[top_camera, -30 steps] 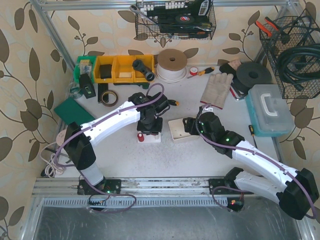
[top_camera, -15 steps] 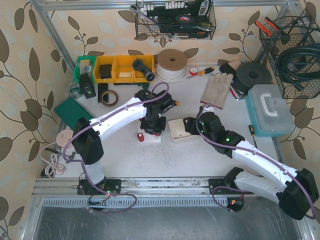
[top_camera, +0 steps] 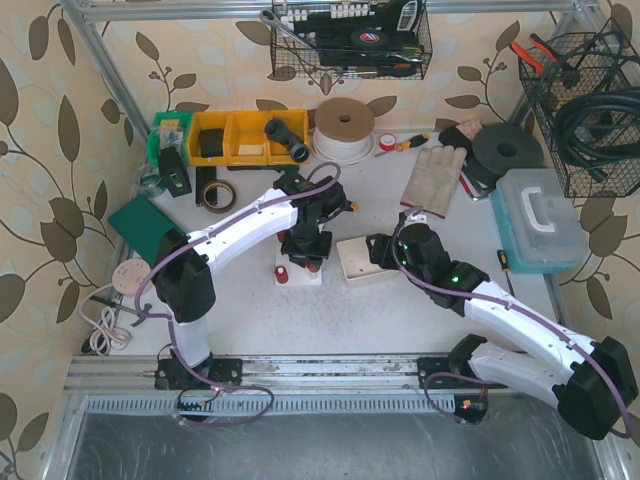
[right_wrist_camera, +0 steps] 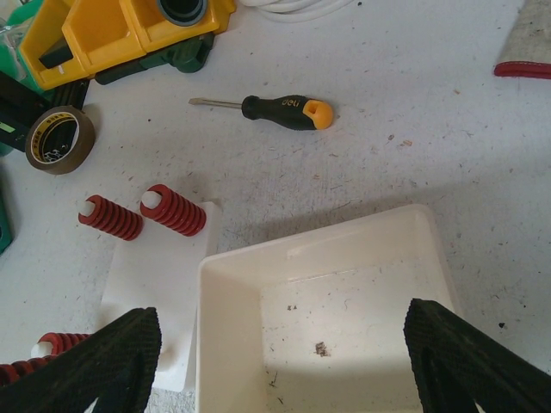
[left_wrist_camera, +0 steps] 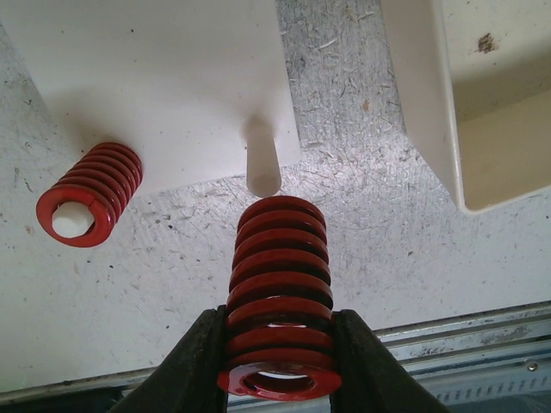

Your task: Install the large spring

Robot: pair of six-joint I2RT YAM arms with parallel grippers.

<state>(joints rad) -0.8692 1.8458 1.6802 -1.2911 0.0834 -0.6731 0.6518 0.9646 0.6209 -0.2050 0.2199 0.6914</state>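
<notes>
My left gripper (left_wrist_camera: 280, 379) is shut on a large red spring (left_wrist_camera: 280, 284) and holds it just in front of a bare white peg (left_wrist_camera: 263, 159) on the white base plate (left_wrist_camera: 155, 69). Another red spring (left_wrist_camera: 86, 194) sits on a peg at the plate's left. In the top view the left gripper (top_camera: 305, 255) hovers over the plate (top_camera: 298, 275). My right gripper (right_wrist_camera: 284, 361) is open and empty above a white tray (right_wrist_camera: 344, 301). Two more red springs (right_wrist_camera: 175, 209) sit on pegs at the plate's far side (right_wrist_camera: 155, 275).
An orange-handled screwdriver (right_wrist_camera: 284, 110) lies beyond the tray. A roll of brown tape (right_wrist_camera: 58, 139) and yellow bins (right_wrist_camera: 112, 26) sit at the back left. A work glove (top_camera: 432, 178) and a blue case (top_camera: 540, 220) lie to the right.
My left arm has shifted a little to the right over the base plate, still holding the spring. The right arm has not moved.
</notes>
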